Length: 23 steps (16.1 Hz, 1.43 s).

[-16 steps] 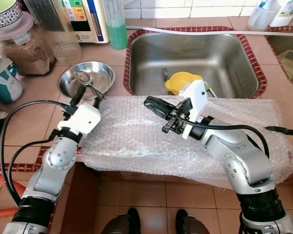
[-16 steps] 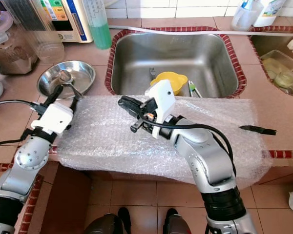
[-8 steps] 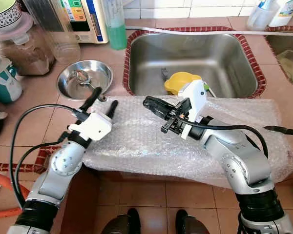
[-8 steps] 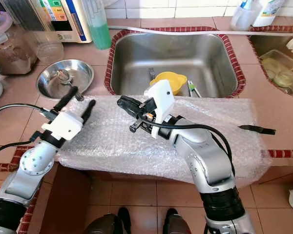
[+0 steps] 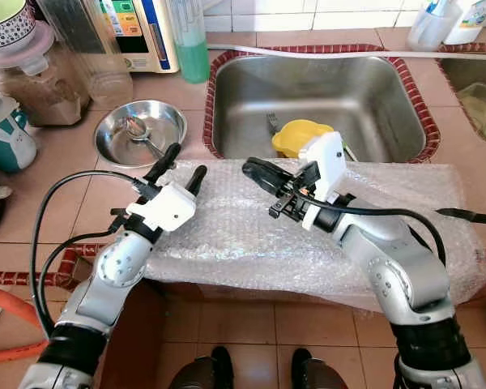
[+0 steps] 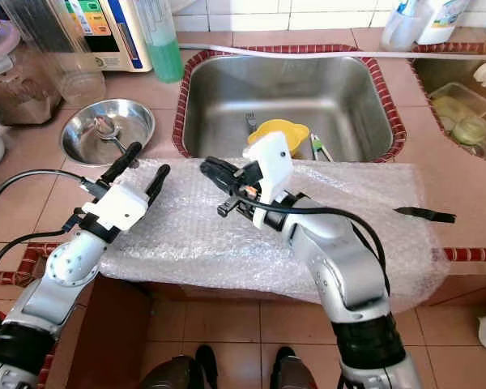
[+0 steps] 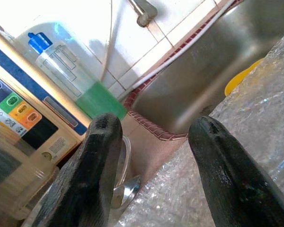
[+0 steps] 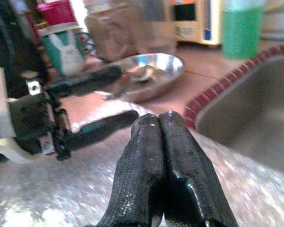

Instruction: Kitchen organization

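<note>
Left hand point(image 5: 184, 162) moved onto bubble wrap point(image 5: 227, 235); spoon point(image 5: 139, 134) unhidden.

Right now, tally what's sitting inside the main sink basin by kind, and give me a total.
Yellow bowl: 1
Fork: 1
Green-handled utensil, kind unclear: 1
Total: 3

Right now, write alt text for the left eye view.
Two robot arms reach over a sheet of bubble wrap spread before a steel sink: the left pincer open at its left edge, the right pincer shut over its middle.
</note>
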Motion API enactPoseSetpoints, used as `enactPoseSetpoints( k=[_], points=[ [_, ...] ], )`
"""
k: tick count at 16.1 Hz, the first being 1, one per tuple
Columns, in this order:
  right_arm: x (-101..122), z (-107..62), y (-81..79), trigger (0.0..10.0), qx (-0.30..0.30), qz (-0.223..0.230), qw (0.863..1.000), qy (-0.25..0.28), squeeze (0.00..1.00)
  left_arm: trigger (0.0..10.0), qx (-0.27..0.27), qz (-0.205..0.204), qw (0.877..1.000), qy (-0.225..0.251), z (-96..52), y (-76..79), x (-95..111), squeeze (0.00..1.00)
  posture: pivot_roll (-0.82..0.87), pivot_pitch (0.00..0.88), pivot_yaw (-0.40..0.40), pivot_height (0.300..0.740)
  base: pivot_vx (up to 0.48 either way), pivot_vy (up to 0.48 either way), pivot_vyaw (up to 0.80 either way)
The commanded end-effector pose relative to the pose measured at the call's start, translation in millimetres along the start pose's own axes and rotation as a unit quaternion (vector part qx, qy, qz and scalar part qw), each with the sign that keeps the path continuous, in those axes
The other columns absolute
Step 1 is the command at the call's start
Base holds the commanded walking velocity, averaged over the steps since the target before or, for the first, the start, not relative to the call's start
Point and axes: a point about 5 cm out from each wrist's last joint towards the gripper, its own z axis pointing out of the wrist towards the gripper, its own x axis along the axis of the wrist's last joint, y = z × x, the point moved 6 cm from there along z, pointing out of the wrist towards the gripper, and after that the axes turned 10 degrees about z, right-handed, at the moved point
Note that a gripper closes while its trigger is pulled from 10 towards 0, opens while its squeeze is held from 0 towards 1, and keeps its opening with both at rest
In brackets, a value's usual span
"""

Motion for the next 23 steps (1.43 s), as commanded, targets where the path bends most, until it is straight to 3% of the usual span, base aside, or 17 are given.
enactPoseSetpoints(
  k=[1,2,8,23],
  points=[
    [5.4,-5.3,5.2,10.0,-0.025,-0.005,1.0,0.018,0.0,3.5,-0.011,-0.004,1.0,0.003,0.0,4.7,-0.6,0.0,-0.15,0.267,0.11,0.74,0.0,0.0,0.0],
    [6.4,-7.3,8.5,10.0,-0.038,-0.003,0.999,0.024,0.0,0.0,-0.012,-0.003,1.0,0.003,1.0,3.9,-1.7,0.0,-0.15,0.266,0.115,0.74,0.0,0.0,0.0],
    [11.3,-10.4,18.6,10.0,-0.068,-0.008,0.997,0.036,0.0,0.0,-0.002,-0.001,1.0,-0.006,2.9,-1.0,-10.1,0.0,-0.17,0.256,0.111,0.74,0.0,0.0,0.0],
    [15.1,-3.9,16.9,10.0,-0.075,0.001,0.996,0.055,0.0,0.0,0.036,0.014,0.999,0.002,-0.3,-17.9,-9.8,0.0,-0.15,0.25,0.115,0.74,0.0,0.0,0.0]
  ],
)
